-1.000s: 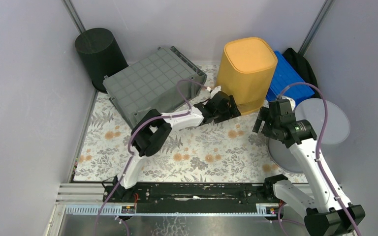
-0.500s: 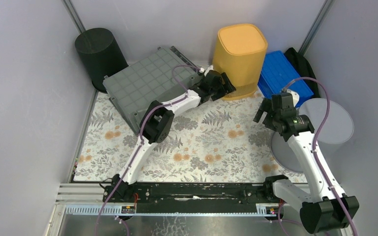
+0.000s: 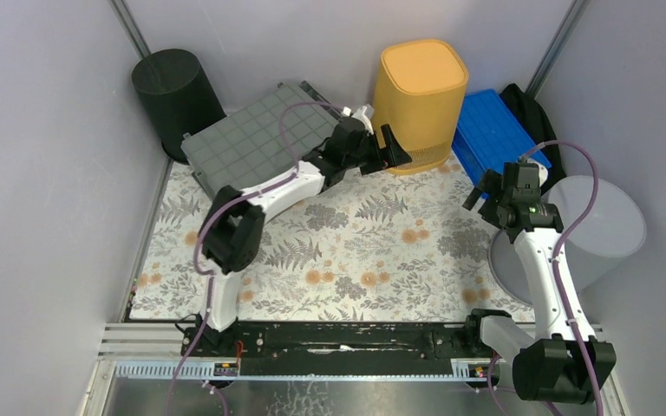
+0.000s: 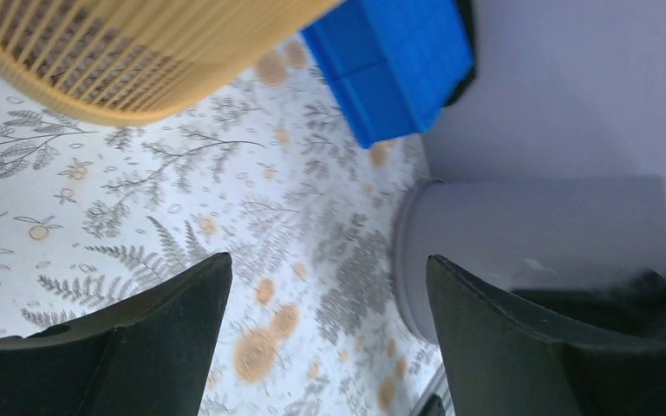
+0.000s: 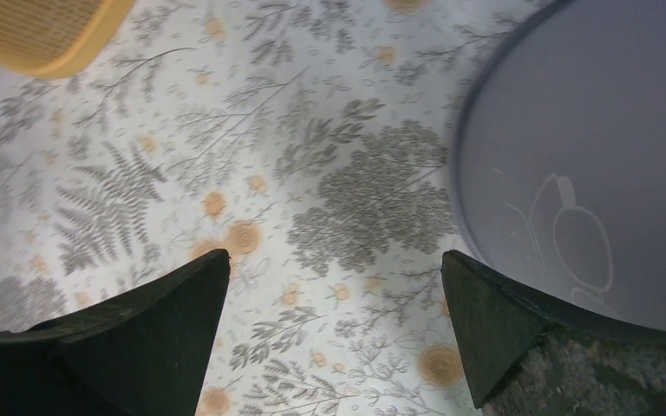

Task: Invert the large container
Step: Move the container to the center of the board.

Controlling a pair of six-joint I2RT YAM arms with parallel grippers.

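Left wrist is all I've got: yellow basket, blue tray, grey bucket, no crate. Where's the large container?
Observer: In the top view, the large container is at the far left of the table, next to the black cylinder.
Operator: Which way up?
Observer: Its gridded underside faces up.
Operator: Right arm doing anything?
Observer: The right gripper is open and empty, over the mat beside the light-grey bucket.
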